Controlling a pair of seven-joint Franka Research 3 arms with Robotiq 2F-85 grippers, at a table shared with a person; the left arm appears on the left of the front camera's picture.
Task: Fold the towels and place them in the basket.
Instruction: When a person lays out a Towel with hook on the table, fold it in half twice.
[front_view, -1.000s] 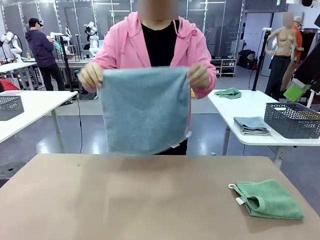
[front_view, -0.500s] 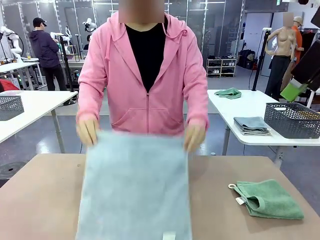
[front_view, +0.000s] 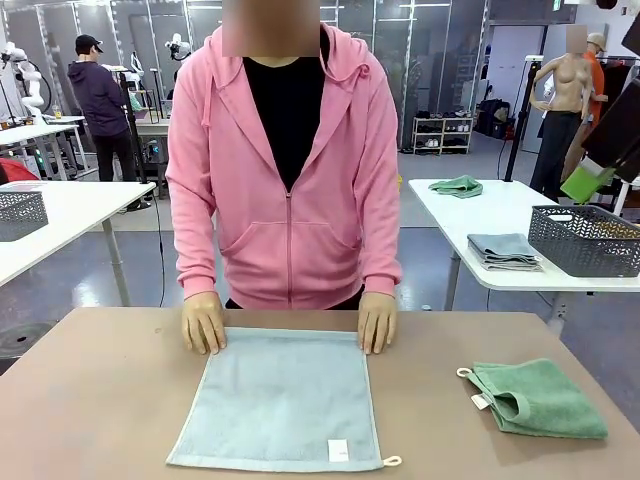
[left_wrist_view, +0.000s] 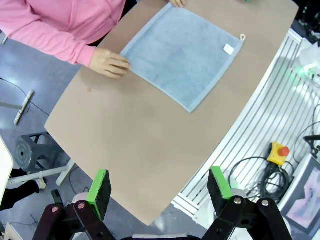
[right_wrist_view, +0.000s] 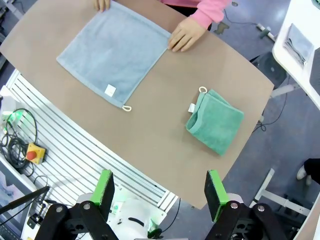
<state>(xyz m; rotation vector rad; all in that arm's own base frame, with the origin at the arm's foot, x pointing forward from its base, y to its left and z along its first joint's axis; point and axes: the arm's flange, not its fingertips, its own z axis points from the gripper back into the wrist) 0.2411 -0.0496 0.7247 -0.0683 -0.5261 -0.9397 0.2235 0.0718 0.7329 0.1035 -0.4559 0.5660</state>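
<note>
Jaws apart, white-labelled towel (front_view: 280, 395) flat.

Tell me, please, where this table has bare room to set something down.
Widest: between the table's left edge and the grey-blue towel. Narrower: the strip between that towel and the green towel, and the far right corner behind the green one. Crowded: the grey-blue towel's far corners, where the person's hands rest.

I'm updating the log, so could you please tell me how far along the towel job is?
Done: the green towel lies folded. In hand: the person's hands hold the grey-blue towel flat on the table. Left: folding it, then stowing both towels.
</note>
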